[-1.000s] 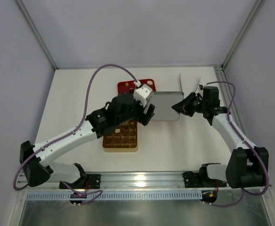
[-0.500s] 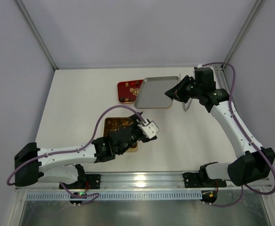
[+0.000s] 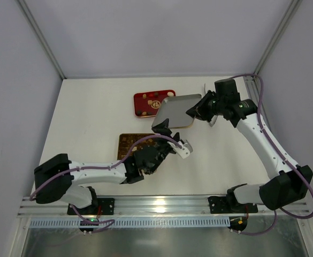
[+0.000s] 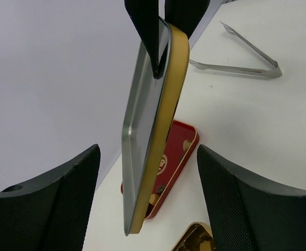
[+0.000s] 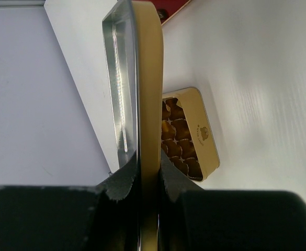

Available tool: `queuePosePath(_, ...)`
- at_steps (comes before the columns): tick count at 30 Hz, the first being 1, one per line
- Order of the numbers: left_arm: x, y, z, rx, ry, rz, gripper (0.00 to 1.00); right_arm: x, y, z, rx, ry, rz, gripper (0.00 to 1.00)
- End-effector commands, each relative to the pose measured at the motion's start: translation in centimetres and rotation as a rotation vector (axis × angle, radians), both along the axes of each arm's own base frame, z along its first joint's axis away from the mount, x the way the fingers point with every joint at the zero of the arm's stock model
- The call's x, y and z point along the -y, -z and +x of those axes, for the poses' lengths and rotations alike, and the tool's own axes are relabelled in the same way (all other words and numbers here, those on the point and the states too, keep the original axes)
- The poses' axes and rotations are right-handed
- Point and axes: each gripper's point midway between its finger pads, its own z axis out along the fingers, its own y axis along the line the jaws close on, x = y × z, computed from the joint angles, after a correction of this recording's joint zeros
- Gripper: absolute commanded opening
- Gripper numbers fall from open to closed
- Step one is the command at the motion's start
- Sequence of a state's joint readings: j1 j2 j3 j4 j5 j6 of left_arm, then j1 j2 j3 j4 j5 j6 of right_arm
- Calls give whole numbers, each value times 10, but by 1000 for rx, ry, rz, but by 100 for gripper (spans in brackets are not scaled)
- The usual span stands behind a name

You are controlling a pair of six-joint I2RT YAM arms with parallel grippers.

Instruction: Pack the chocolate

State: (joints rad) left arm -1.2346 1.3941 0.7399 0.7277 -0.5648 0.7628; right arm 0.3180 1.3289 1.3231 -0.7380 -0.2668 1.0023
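The white table (image 3: pixel 92 118) is seen from above, and the two arms are stretched over it. The left arm (image 3: pixel 92 172) is laid low from 8 o'clock toward the centre, and the left gripper (image 4: pixel 148 157) is held with its fingers (image 4: pixel 69 198) wide apart; the lid's rim is between them, and they are closing on it. The right arm (image 3: pixel 263 144) is reached in from 4 o'clock, and the right gripper (image 3: pixel 197 111) is clamped on the rim of the square lid (image 3: pixel 175 111). The lid is held off the table and tilted, with its silver inner face turned up and its gold rim seen edge-on in both wrist views. The gold box (image 3: pixel 125 145) with a grid of compartments is placed at 7 o'clock of the table's centre and is partly covered by the left arm. Whether its compartments are filled cannot be told. The red tray (image 3: pixel 145 99) is placed at 12 o'clock, and its right end is overlapped by the lid in the top view. Metal tongs (image 4: pixel 241 67) are laid on the table at 2 o'clock. The chocolate (image 4: pixel 153 197) is seen as a few small pieces in the red tray.
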Motion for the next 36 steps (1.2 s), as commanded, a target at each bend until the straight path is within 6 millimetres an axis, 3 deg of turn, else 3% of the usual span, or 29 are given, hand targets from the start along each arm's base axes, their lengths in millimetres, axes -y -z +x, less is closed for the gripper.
queuePosePath(1,0,-34,6,103,-38,-85,73,-8,-29,1,67,-1,35,4)
queuePosePath(8,6,-38,14,172,-69,-42,56,-19,-29,-6,67,-31,40,4)
queuePosePath(18,4,-44,25,229,-99,-17,42,-26,-27,-11,68,-56,35,4)
queuePosePath(21,5,-42,26,239,-93,2,30,-32,-27,-13,68,-67,36,4)
queuePosePath(22,5,-42,27,241,-95,3,20,-32,-27,-13,67,-68,36,4)
queuePosePath(27,4,-45,31,249,-103,6,2,-35,-25,-15,67,-74,38,4)
queuePosePath(33,8,-54,30,258,-87,-15,0,-40,-22,-16,77,-102,63,5)
queuePosePath(36,9,-57,30,242,-78,-30,0,-41,-23,-14,103,-103,69,16)
